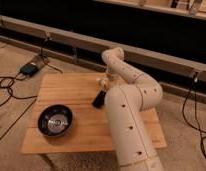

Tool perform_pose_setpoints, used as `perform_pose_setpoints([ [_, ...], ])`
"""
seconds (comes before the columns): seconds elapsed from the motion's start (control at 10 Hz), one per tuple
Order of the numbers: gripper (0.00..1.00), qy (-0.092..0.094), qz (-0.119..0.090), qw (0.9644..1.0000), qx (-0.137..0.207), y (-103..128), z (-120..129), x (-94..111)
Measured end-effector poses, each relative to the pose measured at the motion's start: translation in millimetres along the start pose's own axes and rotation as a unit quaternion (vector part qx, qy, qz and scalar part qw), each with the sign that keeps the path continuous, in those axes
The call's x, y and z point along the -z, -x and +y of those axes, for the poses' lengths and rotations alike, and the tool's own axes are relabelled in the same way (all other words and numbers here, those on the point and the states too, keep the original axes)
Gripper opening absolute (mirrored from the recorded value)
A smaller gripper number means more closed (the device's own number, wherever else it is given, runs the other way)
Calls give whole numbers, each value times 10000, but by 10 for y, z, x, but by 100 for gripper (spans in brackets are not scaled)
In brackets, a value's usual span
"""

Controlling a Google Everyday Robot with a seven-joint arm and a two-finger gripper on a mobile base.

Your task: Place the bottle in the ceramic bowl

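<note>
The ceramic bowl (55,120), round and black with a shiny silvery centre, stands on the near left part of the wooden table (71,90). My gripper (104,81) hangs from the white arm's wrist over the far middle of the table, well right of and beyond the bowl. A small pale whitish thing, apparently the bottle (100,79), shows right at the gripper's left side. I cannot tell whether it is held or standing on the table. The arm hides much of the gripper.
A flat black rectangular object (99,99) lies on the table just in front of the gripper. My thick white arm (130,125) covers the table's right half. Cables and a small box (30,67) lie on the floor at left. A dark wall runs behind.
</note>
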Motion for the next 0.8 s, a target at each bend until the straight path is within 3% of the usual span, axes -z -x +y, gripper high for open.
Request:
perform_pose_setpoints([
  [0.1,0,-66,-8,10000,-72,6,-13,92],
  [0.3,0,-248,-151,9994,-169,79,-17,320],
  [0.5,0,-380,-272,9988,-124,136,131,579],
  [0.8,0,-448,-475,9978,94,276,827,986],
])
